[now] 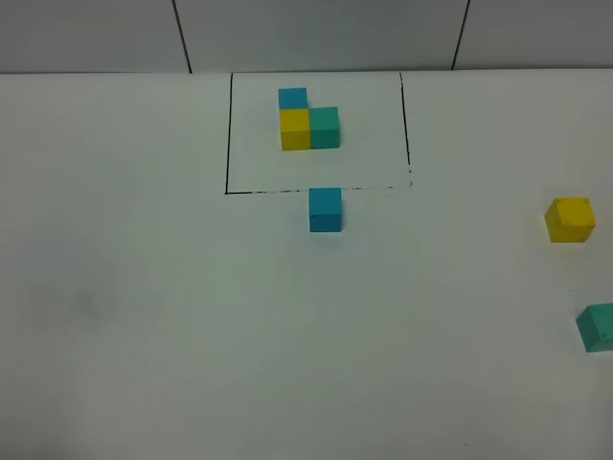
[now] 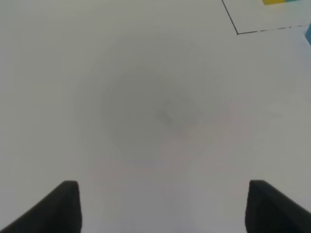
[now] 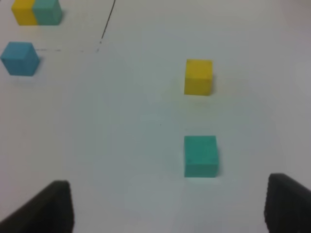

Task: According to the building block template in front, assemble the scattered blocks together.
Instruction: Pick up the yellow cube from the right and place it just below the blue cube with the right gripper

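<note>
The template (image 1: 308,123) of a blue, a yellow and a green block stands inside a black-outlined square (image 1: 228,134) at the back. A loose blue block (image 1: 325,209) sits just in front of the square. A loose yellow block (image 1: 570,219) and a loose green block (image 1: 598,328) lie at the right; they also show in the right wrist view, yellow (image 3: 198,76) and green (image 3: 200,155). My left gripper (image 2: 163,208) is open over bare table. My right gripper (image 3: 170,208) is open, just short of the green block. Neither arm shows in the exterior view.
The table is white, with a grey wall at the back. The square's corner (image 2: 237,33) shows in the left wrist view. The loose blue block (image 3: 19,58) and part of the template (image 3: 36,11) show in the right wrist view.
</note>
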Controlling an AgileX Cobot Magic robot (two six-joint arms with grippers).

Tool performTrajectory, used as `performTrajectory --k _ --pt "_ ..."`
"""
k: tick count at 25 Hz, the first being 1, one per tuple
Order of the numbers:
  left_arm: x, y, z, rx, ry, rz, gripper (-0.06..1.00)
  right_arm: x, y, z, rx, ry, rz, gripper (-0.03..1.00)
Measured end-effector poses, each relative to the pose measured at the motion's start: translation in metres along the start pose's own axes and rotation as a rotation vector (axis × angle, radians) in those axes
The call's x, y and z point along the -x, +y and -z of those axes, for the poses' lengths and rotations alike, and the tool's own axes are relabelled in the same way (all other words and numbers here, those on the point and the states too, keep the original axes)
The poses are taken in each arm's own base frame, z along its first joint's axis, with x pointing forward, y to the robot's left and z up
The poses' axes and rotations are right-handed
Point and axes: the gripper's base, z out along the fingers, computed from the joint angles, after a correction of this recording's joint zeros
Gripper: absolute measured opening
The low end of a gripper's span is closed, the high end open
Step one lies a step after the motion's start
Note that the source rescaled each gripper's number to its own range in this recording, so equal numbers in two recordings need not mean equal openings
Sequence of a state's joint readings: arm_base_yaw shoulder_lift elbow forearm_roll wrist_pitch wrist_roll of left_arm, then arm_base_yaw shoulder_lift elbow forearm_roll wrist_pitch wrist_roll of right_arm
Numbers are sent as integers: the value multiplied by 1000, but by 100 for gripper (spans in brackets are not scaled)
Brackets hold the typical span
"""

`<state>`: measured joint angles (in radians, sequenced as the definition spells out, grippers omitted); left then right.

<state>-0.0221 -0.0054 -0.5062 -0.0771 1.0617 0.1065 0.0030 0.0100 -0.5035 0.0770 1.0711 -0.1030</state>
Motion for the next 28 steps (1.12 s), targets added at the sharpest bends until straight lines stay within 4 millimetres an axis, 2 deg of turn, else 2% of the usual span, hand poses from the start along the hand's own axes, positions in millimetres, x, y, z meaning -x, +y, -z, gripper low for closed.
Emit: performTrajectory --k 7,11,13,17,19,22,24,28 --pt "0 0 0 0 0 0 59 0 0 0 -1 0 -12 62" --pt "0 0 0 0 0 0 59 2 -2 -2 -17 18 -81 64" --pt "0 0 0 0 0 0 59 8 -3 -5 -20 55 -121 69" --pt "0 0 0 -1 0 0 59 28 -5 -18 -21 160 -143 89" --pt "0 0 0 -1 0 0 59 40 -7 -32 -25 231 -148 96" --pt "0 0 0 -1 0 0 59 59 -12 -62 -43 337 -135 99" --pt "0 0 0 -1 0 0 59 69 -17 -88 -59 413 -109 99" --pt "0 0 0 -1 0 0 59 80 -23 -156 -55 552 -71 100"
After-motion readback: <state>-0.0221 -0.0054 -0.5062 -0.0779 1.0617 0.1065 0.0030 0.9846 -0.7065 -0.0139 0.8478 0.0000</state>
